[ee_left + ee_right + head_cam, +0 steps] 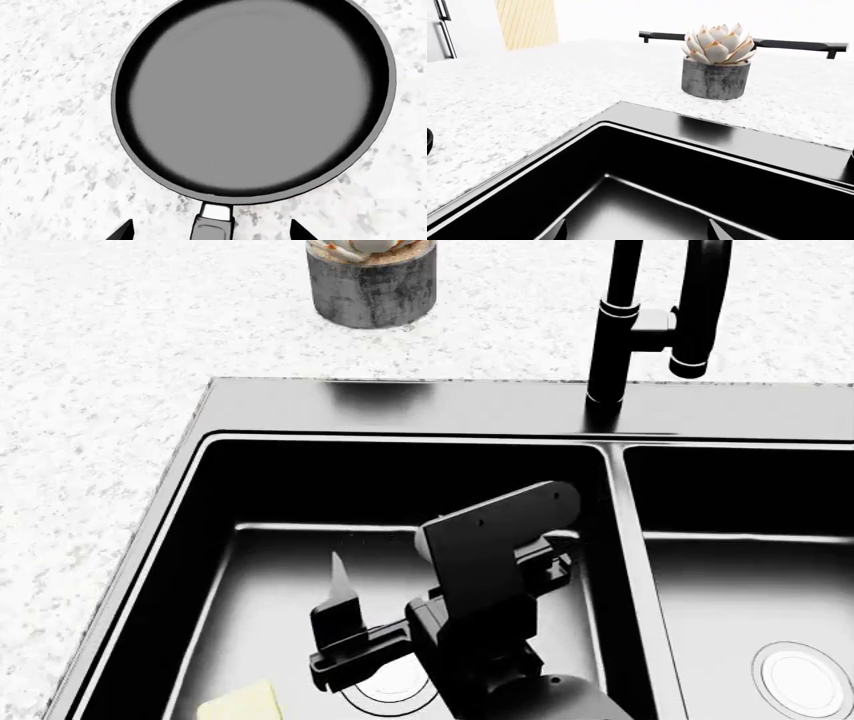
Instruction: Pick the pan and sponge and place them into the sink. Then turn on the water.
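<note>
The pan [253, 100] lies flat on the speckled white counter, with its short handle [212, 227] pointing toward my left gripper [211, 233]. That gripper is open; its two dark fingertips [123, 232] stand apart on either side of the handle, not touching it. The pan and left gripper are out of the head view. The sponge [240, 705] lies on the floor of the sink's [400, 405] left basin. My right gripper [447, 590] hangs open and empty over that basin; its fingertips [557, 232] show in the right wrist view. No water shows at the tap [614, 330].
A potted succulent [371, 275] stands on the counter behind the sink's left corner and also shows in the right wrist view [715, 65]. A silver drain [801, 675] sits in the right basin. The left drain [387, 685] is partly hidden by my right arm.
</note>
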Controlling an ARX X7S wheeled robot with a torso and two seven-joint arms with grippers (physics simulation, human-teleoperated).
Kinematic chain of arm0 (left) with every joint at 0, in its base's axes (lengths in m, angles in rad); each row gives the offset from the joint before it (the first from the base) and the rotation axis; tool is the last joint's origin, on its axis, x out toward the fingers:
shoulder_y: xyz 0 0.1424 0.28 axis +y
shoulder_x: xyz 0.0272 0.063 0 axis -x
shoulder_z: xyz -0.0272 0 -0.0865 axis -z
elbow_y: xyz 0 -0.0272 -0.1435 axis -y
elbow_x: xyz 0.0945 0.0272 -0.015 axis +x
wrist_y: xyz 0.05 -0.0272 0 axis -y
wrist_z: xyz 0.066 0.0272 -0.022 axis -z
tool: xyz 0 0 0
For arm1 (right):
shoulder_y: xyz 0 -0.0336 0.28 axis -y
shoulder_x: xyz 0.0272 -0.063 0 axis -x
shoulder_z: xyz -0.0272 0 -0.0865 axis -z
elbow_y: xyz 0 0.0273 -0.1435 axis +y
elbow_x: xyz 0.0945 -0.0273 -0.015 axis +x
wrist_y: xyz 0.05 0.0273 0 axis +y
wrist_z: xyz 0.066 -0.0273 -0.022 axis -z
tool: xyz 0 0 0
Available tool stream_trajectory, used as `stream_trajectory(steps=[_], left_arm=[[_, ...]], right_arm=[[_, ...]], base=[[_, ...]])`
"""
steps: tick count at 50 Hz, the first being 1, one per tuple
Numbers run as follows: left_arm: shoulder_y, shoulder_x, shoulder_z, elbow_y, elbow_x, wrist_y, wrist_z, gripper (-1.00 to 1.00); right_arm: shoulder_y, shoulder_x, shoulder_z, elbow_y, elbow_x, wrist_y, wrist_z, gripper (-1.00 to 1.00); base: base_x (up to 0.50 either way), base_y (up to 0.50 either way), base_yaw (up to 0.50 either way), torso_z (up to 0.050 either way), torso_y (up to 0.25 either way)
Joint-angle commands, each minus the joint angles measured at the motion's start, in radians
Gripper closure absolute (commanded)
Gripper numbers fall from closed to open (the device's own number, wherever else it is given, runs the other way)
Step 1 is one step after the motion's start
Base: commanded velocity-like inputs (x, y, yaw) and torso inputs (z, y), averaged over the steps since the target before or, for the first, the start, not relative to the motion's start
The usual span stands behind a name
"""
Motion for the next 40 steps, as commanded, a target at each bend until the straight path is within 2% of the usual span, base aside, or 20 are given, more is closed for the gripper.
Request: stream_trajectory(steps=[1, 6, 7, 11, 18, 26, 32, 40], left_arm=[[-0.036, 0.002, 0.100, -0.033, 0.016, 0.010, -0.020, -1.00], [-0.008, 0.005, 0.094, -0.026, 0.011, 0.005, -0.013, -1.00], [-0.013, 0.011, 0.025, -0.007, -0.012, -0.015, -0.027, 1.00], [-0.003, 0.013, -0.036, 0.001, -0.022, -0.022, -0.028, 1.00], [-0.047, 0.009, -0.049, 0.026, -0.056, -0.052, -0.059, 1.00], [-0.201, 0.019, -0.001, 0.036, -0.117, -0.097, -0.151, 1.00], [-0.308, 0.025, 0.049, 0.029, -0.123, -0.077, -0.192, 1.00], [-0.489, 0.056, 0.132, 0.029, -0.165, -0.075, -0.244, 1.00]], right_arm=[[0.001, 0.002, 0.000, -0.003, 0.004, -0.002, 0.005, -1.00], [0.001, 0.004, 0.000, -0.004, 0.006, -0.004, 0.006, -1.00], [0.001, 0.004, 0.000, -0.011, 0.004, -0.002, 0.013, -1.00], [0.002, 0.008, 0.003, -0.020, 0.006, 0.000, 0.020, -1.00], [0.002, 0.011, 0.004, -0.025, 0.009, 0.001, 0.025, -1.00], [0.003, 0.021, 0.015, -0.045, 0.009, -0.002, 0.040, -1.00], [0.008, 0.053, 0.019, -0.098, -0.024, -0.024, 0.061, -1.00], [0.026, 0.107, 0.130, -0.172, 0.009, 0.022, 0.132, -1.00]], base=[[0.00, 0.00, 0.00, 0.000, 0.000], [0.00, 0.00, 0.00, 0.000, 0.000], [0.00, 0.00, 0.00, 0.000, 0.000], [0.00, 0.00, 0.00, 0.000, 0.000], [0.00, 0.00, 0.00, 0.000, 0.000], [0.00, 0.00, 0.00, 0.000, 0.000], [0.00, 0.00, 0.00, 0.000, 0.000], [0.00, 0.00, 0.00, 0.000, 0.000]])
